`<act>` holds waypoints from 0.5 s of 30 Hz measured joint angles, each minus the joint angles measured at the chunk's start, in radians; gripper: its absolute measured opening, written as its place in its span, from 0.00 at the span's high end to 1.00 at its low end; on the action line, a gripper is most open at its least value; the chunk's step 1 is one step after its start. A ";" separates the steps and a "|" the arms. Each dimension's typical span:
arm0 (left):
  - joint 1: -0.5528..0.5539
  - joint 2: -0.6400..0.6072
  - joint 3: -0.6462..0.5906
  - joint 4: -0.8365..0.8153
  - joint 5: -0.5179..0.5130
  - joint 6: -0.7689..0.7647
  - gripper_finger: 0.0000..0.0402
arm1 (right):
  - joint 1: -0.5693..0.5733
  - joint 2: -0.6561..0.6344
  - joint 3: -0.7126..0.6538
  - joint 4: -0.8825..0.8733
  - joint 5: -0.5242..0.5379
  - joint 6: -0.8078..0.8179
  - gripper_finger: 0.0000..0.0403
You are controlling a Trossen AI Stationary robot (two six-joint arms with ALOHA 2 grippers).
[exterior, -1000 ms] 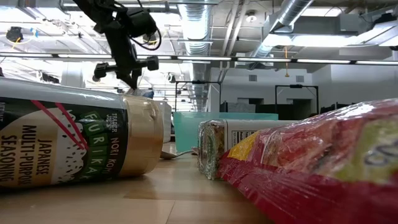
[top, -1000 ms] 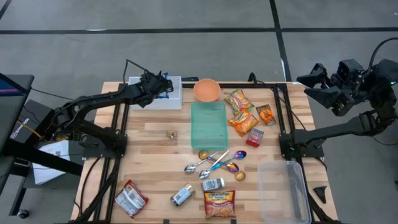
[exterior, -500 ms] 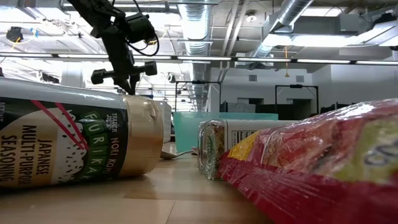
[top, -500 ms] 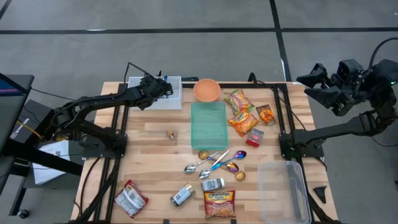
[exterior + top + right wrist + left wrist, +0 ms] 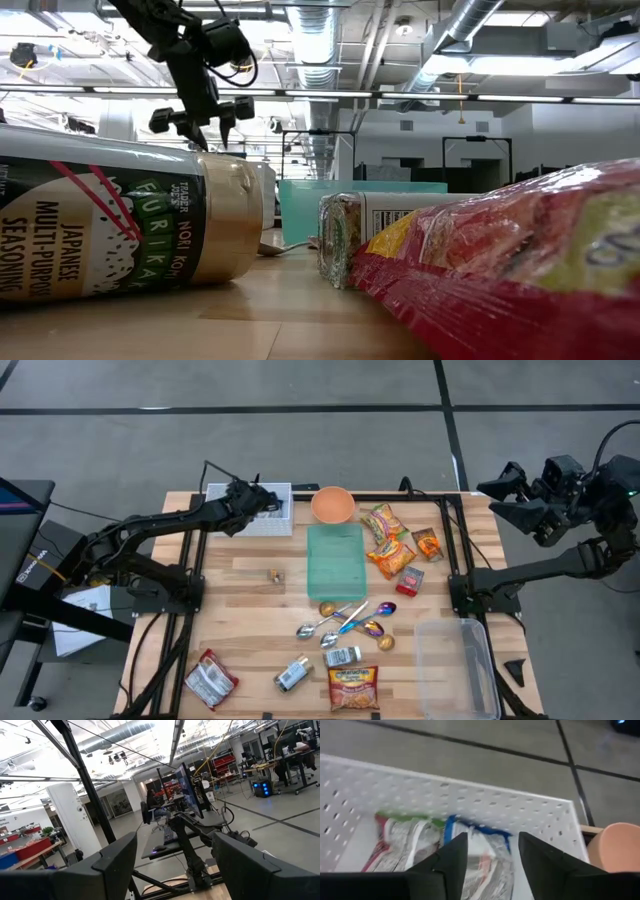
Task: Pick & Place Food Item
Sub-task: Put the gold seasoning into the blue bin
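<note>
My left gripper [image 5: 262, 500] hangs over the white perforated basket [image 5: 250, 512] at the table's far left, with its fingers open. In the left wrist view a blue-edged food packet [image 5: 481, 851] lies in the basket below the gap between the fingers. A packet with a red and green edge [image 5: 400, 840] lies beside it. The low view shows the left gripper [image 5: 205, 122] high up with its fingers spread. My right gripper [image 5: 508, 497] waits raised beyond the table's right edge, open and with nothing in it.
An orange bowl [image 5: 332, 504] and a teal container [image 5: 335, 558] stand right of the basket. Snack packets [image 5: 390, 540], spoons [image 5: 335, 622], small jars [image 5: 293, 674], a noodle packet [image 5: 352, 687] and a clear tub [image 5: 457, 665] fill the middle and near right.
My left gripper has opened while staying over the basket and has let go of the blue-edged packet. The packet now lies in the basket.
</note>
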 joint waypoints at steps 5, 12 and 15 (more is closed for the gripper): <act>-0.001 -0.022 0.000 0.106 0.001 0.085 0.56 | 0.000 -0.005 0.000 0.000 0.000 0.000 0.37; -0.001 -0.131 0.000 0.321 0.143 0.385 0.59 | 0.000 -0.018 0.000 -0.001 0.001 0.000 0.37; -0.003 -0.203 0.000 0.350 0.396 0.476 0.60 | 0.000 -0.025 0.000 0.000 0.001 -0.003 0.37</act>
